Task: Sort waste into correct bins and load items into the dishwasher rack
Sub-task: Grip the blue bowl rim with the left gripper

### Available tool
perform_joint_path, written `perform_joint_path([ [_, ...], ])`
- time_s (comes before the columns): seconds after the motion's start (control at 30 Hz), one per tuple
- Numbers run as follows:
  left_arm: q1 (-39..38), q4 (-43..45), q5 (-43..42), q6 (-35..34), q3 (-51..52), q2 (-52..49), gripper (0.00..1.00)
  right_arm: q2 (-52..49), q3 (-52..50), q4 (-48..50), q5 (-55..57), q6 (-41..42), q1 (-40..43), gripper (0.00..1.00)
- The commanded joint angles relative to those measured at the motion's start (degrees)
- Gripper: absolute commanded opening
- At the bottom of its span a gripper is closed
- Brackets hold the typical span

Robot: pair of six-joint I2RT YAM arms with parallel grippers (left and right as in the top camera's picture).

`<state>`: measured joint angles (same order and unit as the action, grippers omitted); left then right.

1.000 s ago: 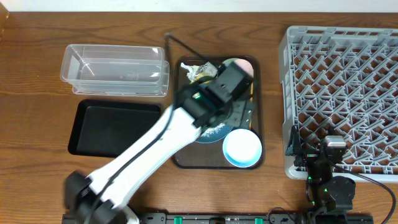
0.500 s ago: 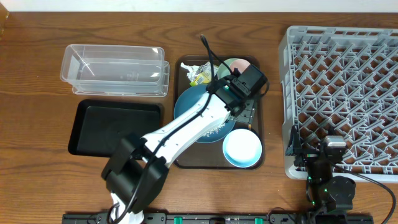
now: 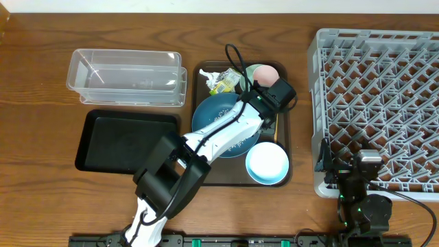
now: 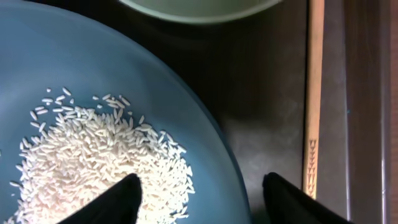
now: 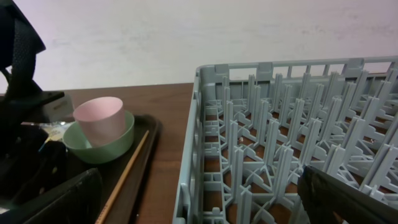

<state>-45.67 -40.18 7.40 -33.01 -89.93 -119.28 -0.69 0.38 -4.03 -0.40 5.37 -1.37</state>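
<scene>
At left gripper [image 4: 208,199]: fingers spread wide, one each side of right rim of large dark-blue round dish [image 4: 124,68], nothing held. In dish: heap of loose white rice grains [image 4: 99,155]. Just right of dish, on brown rectangular serving tray [image 3: 230,175]: thin wooden stick [image 4: 313,93]. Toward tray's far end: pale green cup with pink inside [image 3: 264,72], small crumpled white wrapper with yellow-green print [image 3: 221,81]. Near end: small light-blue bowl [image 3: 267,163]. Left of tray: clear plastic rectangular tub [image 3: 127,77], shallow black rectangular tray [image 3: 127,140]. At right gripper [image 5: 202,199]: fingers wide apart, empty, beside large square grey plastic rack [image 3: 377,103].
</scene>
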Motion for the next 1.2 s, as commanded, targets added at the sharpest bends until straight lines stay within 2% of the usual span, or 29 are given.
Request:
perform_joint_path([
  [0.0,-0.33,0.26,1.68,-3.17,-0.94,-0.63,0.60,0.31,-0.07,-0.26,0.20,-0.74,-0.44,0.99],
  [0.13,-1.01,0.59,1.70,-3.30,-0.92,-0.63,0.53,0.31,-0.07,-0.26,0.20,-0.74,-0.44,0.99],
  [0.37,-3.02,1.88,1.97,-3.34,0.94,-0.66,0.52,0.31,-0.07,-0.26,0.17,-0.74,-0.44,0.99],
  [0.63,-3.58,2.34,6.05,-4.17,1.22,-0.66,0.52,0.31,-0.07,-0.26,0.20,-0.74,-0.44,0.99],
  [0.8,-3.58,2.36,6.21,-6.16,1.70,-0.66,0.51,0.31,-0.07,-0.26,0.20,-0.74,-0.44,0.99],
  [1.17,-3.58,3.63,6.23,-6.12,3.98,-0.66,0.49,0.31,-0.07,-0.26,0.20,-0.74,-0.44,0.99],
])
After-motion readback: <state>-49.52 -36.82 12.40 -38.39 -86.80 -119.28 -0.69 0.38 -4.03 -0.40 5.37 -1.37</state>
